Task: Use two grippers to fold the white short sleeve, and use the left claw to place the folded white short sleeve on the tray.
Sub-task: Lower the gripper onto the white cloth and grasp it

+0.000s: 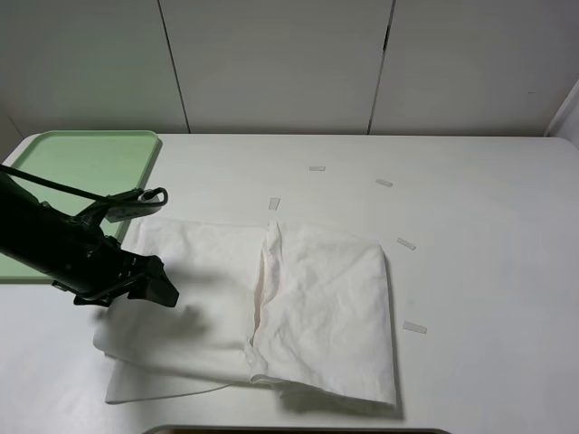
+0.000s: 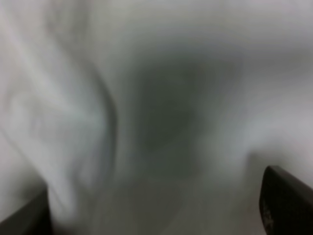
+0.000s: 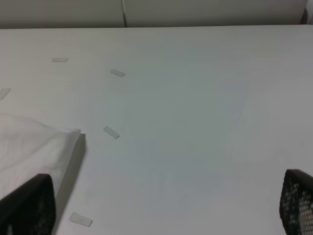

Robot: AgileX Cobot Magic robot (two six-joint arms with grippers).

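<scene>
White short sleeve (image 1: pixel 317 307) lies part-folded on bench (image 1: pixel 488 226). Left claw (image 1: pixel 161 282) and right claw (image 3: pixel 164 210) are released. Tray (image 1: pixel 81 158) placement is outstanding.

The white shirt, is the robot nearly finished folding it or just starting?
Partway. Done: the white short sleeve has its right side folded over into a thicker layer. In hand: the left claw hovers at the shirt's flat left edge, jaws apart over fabric. Left: fold that side, then carry it to the green tray, where it isn't yet.
</scene>
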